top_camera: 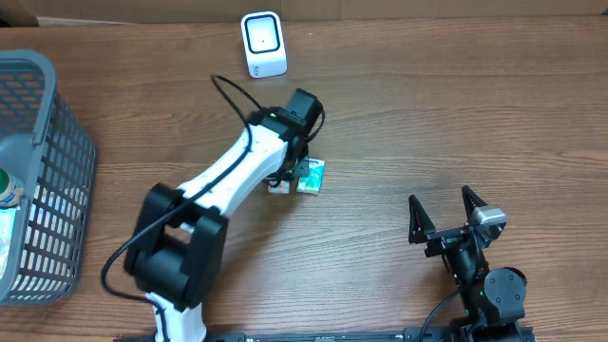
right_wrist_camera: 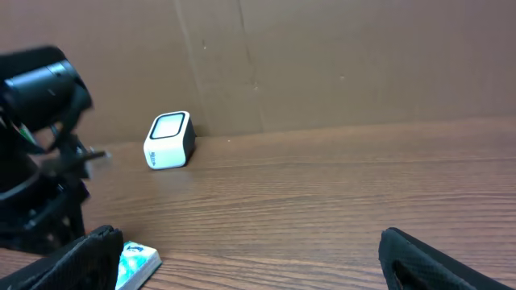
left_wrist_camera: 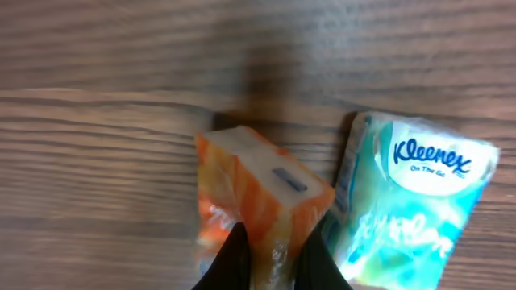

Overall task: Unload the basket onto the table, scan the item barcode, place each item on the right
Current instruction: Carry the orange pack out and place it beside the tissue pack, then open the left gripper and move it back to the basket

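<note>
Pickup step: my left tool point(left_wrist_camera: 278, 258) clamps the orange pack point(left_wrist_camera: 258, 185), right tool point(top_camera: 439, 199) released; next, its barcode must face the scanner point(top_camera: 263, 43).

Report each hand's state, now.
Left hand: closed on the orange pack.
Right hand: open, holding nothing.

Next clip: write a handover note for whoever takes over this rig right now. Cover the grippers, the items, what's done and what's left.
Left gripper: shut on the orange pack, mid-table, right beside the Kleenex pack.
Right gripper: open, empty, off to the side near its base.
Scanner: at the far edge, nothing in front of it.
Done: orange pack gripped; can't tell if it is lifted.
Left: carry it to the scanner and present its barcode.
</note>
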Robot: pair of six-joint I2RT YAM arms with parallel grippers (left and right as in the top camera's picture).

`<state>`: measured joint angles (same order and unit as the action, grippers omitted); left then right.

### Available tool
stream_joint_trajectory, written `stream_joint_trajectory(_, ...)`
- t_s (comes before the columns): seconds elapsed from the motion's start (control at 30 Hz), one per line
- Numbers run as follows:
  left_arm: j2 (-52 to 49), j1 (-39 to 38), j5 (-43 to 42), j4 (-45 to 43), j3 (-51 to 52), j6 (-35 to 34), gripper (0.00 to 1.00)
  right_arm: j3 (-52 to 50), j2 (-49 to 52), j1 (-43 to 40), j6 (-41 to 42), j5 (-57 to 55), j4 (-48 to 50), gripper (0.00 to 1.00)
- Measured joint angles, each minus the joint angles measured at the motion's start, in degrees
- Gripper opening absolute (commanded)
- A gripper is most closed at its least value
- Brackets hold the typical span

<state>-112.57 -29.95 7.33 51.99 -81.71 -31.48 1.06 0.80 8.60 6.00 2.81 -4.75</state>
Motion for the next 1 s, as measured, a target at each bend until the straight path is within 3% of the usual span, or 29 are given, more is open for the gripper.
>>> stream_joint_trajectory(0.07,-0.81,-0.07,-0.52,-0.50,0.00,-0.33,0.70,0.00,0.00,0.02,0.00,-0.02,-0.02,1.00)
stream_joint_trajectory(0.1,-0.98,-0.09,-0.79,-0.81,0.00,-0.20,0.80,0.00,0.00,0.00,0.00,-0.02,0.00,1.00)
stream_joint_trajectory(0.4,-0.94,-0.02,0.42,0.85,-1.22,0.55,0.90,0.00,0.00,0.00,0.00,0.00,0.02,1.00)
stream_joint_trajectory(0.5,-0.04,0.42,1.66,3.82,-4.26,1.22,1.00,0.00,0.00,0.00,-0.02,0.00,0.02,1.00)
stream_joint_trajectory(0.67,5.66,3.34,2.62,9.44,-13.05,3.21,1.00,0.00,0.00,0.02,-0.04,-0.02,0.02,1.00)
stream_joint_trajectory(0.83,14.19,11.15,3.41,16.28,-22.36,3.91,1.00,0.00,0.00,0.02,0.00,0.00,0.02,1.00)
stream_joint_trajectory(1.0,21.64,26.18,3.98,23.08,-27.52,4.74,1.00,0.00,0.00,0.02,-0.02,0.00,0.00,1.00)
